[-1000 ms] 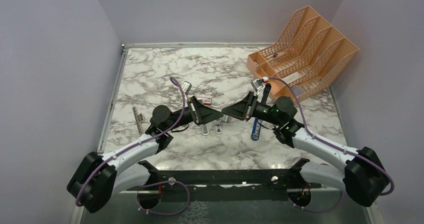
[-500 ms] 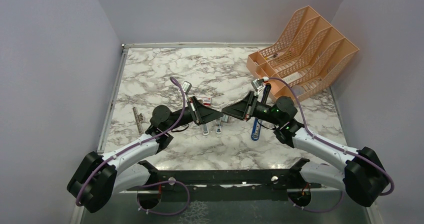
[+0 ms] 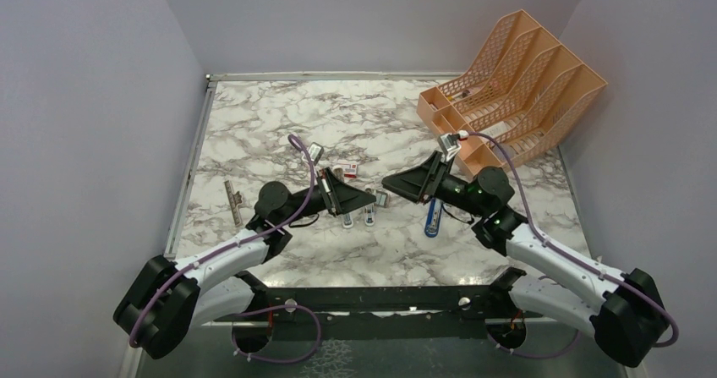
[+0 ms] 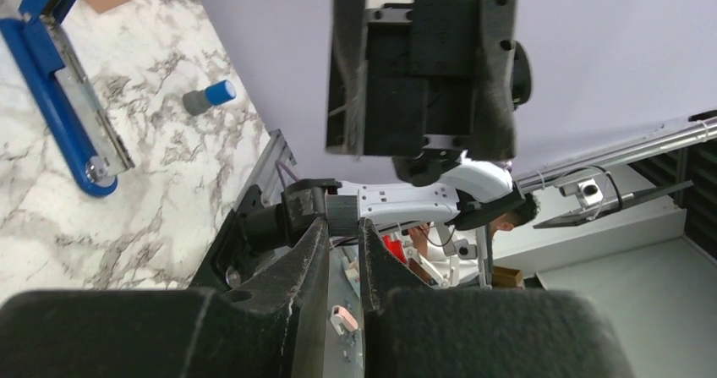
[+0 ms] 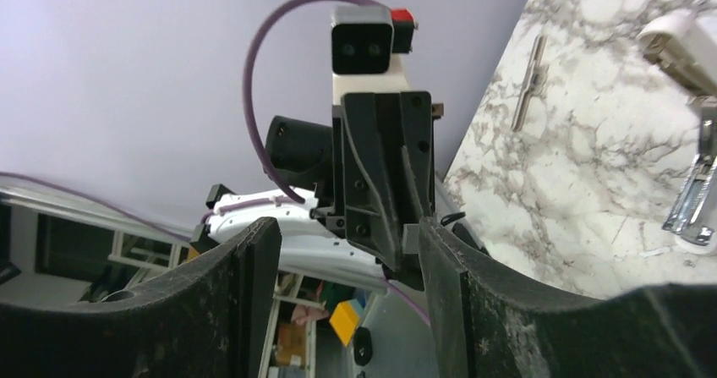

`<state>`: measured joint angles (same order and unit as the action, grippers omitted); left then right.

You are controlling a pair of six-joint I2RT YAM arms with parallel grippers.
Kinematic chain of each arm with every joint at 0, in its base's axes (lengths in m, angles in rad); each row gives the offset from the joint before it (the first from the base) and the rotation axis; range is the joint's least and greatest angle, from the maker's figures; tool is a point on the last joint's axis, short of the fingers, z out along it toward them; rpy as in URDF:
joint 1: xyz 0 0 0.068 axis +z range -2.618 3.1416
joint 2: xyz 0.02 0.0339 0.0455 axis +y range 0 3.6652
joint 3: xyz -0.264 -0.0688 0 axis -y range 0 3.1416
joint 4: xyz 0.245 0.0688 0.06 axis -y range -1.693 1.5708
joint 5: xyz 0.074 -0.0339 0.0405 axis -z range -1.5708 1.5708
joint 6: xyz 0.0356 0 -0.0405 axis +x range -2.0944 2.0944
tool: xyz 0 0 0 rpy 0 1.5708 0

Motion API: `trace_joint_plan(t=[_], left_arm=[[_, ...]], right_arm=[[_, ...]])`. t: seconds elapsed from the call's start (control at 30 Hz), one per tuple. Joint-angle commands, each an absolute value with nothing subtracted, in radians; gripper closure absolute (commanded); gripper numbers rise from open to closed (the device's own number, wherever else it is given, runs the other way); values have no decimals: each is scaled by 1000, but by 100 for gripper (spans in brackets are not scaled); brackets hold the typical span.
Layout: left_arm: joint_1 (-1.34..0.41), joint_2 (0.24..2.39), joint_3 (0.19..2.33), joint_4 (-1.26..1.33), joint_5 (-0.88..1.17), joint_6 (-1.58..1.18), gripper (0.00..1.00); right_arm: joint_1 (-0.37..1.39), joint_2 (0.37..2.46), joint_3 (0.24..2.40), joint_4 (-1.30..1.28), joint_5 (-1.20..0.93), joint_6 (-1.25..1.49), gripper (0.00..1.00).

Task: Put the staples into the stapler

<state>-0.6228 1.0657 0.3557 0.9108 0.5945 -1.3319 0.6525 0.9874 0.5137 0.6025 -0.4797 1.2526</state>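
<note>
Hovering high above the table, the left gripper (image 3: 373,199), fingers pinched narrow, faces the right gripper (image 3: 387,181), spread wide and empty, apparently poised for loading.

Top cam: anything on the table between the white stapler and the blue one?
Yes. The top view shows a small grey object between the white stapler and the blue stapler.

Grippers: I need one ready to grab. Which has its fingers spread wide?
The right gripper: its wrist view shows its fingers far apart. The left gripper has its fingers nearly together, with only a slim gap.
</note>
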Motion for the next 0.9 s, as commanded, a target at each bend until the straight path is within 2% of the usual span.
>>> trace_joint_plan(t=[0.0,0.13,0.4,0.87], left_arm=[[-618,1060,319,902,603,-1286,85],[-618,1044,324,735,595,-1211,85],[-661,1099,440,83,427,-951,84],[-900,1302,690,-367,-52,-756,84]], right_arm=[[649,895,564,343,-300,1170,34],[649,857,622,129,-183,1089,34],[649,883,662,-53,-97,1041,35],[649,885,639,-165,-19,1070,37]])
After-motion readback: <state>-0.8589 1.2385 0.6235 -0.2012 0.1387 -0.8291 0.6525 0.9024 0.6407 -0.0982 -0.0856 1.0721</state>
